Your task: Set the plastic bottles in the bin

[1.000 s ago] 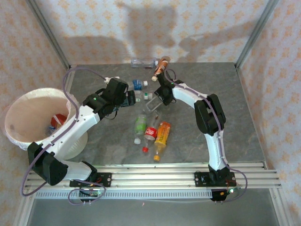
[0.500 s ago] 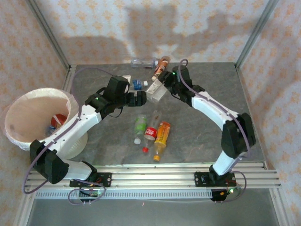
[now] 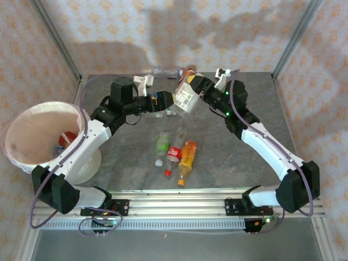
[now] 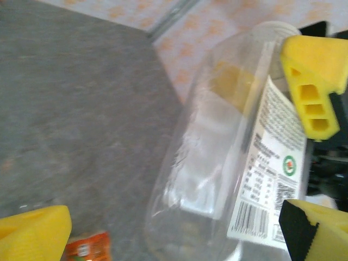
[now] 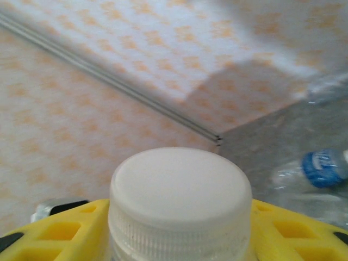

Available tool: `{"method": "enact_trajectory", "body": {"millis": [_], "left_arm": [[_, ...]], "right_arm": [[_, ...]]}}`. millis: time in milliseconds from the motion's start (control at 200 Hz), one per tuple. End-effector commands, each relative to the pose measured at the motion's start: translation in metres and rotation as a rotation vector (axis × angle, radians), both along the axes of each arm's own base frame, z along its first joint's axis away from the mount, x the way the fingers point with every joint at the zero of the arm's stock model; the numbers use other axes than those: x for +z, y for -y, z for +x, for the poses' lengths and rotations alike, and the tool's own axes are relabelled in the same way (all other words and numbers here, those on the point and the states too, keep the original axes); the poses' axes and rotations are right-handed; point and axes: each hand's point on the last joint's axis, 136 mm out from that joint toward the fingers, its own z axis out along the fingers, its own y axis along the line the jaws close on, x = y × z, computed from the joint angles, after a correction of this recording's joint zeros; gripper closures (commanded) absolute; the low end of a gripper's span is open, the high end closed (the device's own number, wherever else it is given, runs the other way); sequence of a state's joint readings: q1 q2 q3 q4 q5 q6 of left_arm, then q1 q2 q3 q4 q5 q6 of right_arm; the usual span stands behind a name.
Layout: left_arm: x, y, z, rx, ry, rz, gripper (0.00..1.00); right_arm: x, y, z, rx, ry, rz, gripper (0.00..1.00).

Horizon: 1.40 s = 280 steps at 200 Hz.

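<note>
The clear bottle (image 4: 206, 157) is see-through plastic and looks empty, with a ribbed white cap (image 5: 179, 190) and a white paper label (image 4: 274, 157) down one side. The label carries a barcode at its lower end, blocks of fine black print too small to read, and a small round green-and-red mark. The right gripper (image 3: 191, 91) pinches this bottle at the neck, its yellow fingers (image 5: 49, 228) pressed in on either side just under the cap. It holds the bottle tilted above the far middle of the table (image 3: 272, 119), well apart from the bin (image 3: 32, 136) at the left edge. The left gripper (image 3: 158, 100) is spread wide, and its yellow pads (image 4: 32, 234) stand on either side of the bottle's lower end without closing on it. The bin is a round white bucket with a pinkish liner, and a red-labelled item (image 3: 68, 138) lies at its bottom. Nearer the arms three bottles lie side by side on the table. They are a green-labelled bottle (image 3: 162, 143), a red-labelled bottle (image 3: 174, 153) whose blurred white script is probably Coca-Cola, and an orange-filled bottle (image 3: 188, 154). Against the back wall lie a second clear bottle (image 3: 166, 70) and, just beside it, a brown-and-orange bottle (image 3: 190, 69). A blue-labelled bottle (image 5: 322, 166) lies on the table near the held one.
</note>
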State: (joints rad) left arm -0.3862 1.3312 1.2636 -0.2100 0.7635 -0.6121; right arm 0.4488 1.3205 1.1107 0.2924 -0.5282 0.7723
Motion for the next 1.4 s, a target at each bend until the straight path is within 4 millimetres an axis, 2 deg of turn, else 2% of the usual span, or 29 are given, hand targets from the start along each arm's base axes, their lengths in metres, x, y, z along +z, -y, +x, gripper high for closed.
{"method": "enact_trajectory", "body": {"millis": [0, 110, 245, 390, 510, 620, 670, 771, 856, 951, 956, 966, 971, 1006, 1146, 1226, 1341, 1356, 1396], "left_arm": [[0.050, 0.015, -0.021, -0.128, 0.051, -0.172, 0.00], [0.071, 0.023, -0.029, -0.181, 0.080, -0.261, 0.00], [0.083, 0.032, -0.035, -0.219, 0.083, -0.308, 0.00], [0.087, 0.041, -0.043, -0.254, 0.092, -0.310, 0.02], [0.088, 0.041, -0.044, -0.254, 0.095, -0.308, 0.15], [0.082, 0.037, -0.042, -0.214, 0.100, -0.254, 0.36], [0.081, 0.035, -0.041, -0.202, 0.107, -0.245, 0.39], [0.079, 0.032, -0.039, -0.173, 0.113, -0.218, 0.46], [0.077, 0.029, -0.036, -0.147, 0.118, -0.194, 0.50], [0.071, 0.020, -0.030, -0.083, 0.124, -0.134, 0.54], [0.070, 0.019, -0.029, -0.079, 0.122, -0.127, 0.54], [0.069, 0.018, -0.029, -0.071, 0.120, -0.116, 0.54], [0.069, 0.017, -0.028, -0.064, 0.123, -0.110, 0.54], [0.063, 0.009, -0.023, -0.015, 0.114, -0.058, 0.56], [0.053, -0.030, -0.010, 0.197, 0.117, 0.118, 0.60], [0.052, -0.059, -0.006, 0.330, 0.110, 0.182, 0.61], [0.062, -0.098, -0.013, 0.476, 0.128, 0.262, 0.61], [0.064, -0.103, -0.015, 0.493, 0.133, 0.274, 0.61], [0.070, -0.117, -0.020, 0.547, 0.149, 0.300, 0.61]], "right_arm": [[0.056, -0.013, -0.025, 0.147, 0.132, 0.126, 0.64], [0.070, -0.021, -0.028, 0.213, 0.154, 0.193, 0.64], [0.087, -0.034, -0.031, 0.292, 0.188, 0.242, 0.64], [0.089, -0.042, -0.025, 0.315, 0.193, 0.260, 0.64], [0.088, -0.045, -0.021, 0.319, 0.190, 0.262, 0.64], [0.086, -0.045, -0.018, 0.310, 0.181, 0.261, 0.62], [0.086, -0.045, -0.017, 0.308, 0.180, 0.260, 0.61], [0.082, -0.047, -0.016, 0.313, 0.164, 0.251, 0.53], [0.077, -0.047, -0.014, 0.304, 0.144, 0.230, 0.42], [0.073, -0.043, -0.010, 0.260, 0.126, 0.188, 0.24], [0.073, -0.042, -0.010, 0.251, 0.126, 0.183, 0.20], [0.073, -0.041, -0.009, 0.246, 0.126, 0.179, 0.19], [0.072, -0.040, -0.009, 0.236, 0.125, 0.173, 0.13], [0.070, -0.036, -0.007, 0.201, 0.117, 0.156, 0.00], [0.061, -0.004, 0.000, 0.012, 0.129, 0.071, 0.01], [0.051, 0.028, 0.006, -0.163, 0.102, 0.007, 0.01], [0.036, 0.069, 0.003, -0.370, 0.099, -0.110, 0.01], [0.029, 0.073, 0.005, -0.393, 0.090, -0.129, 0.01], [0.032, 0.088, -0.003, -0.453, 0.103, -0.148, 0.01]]}}
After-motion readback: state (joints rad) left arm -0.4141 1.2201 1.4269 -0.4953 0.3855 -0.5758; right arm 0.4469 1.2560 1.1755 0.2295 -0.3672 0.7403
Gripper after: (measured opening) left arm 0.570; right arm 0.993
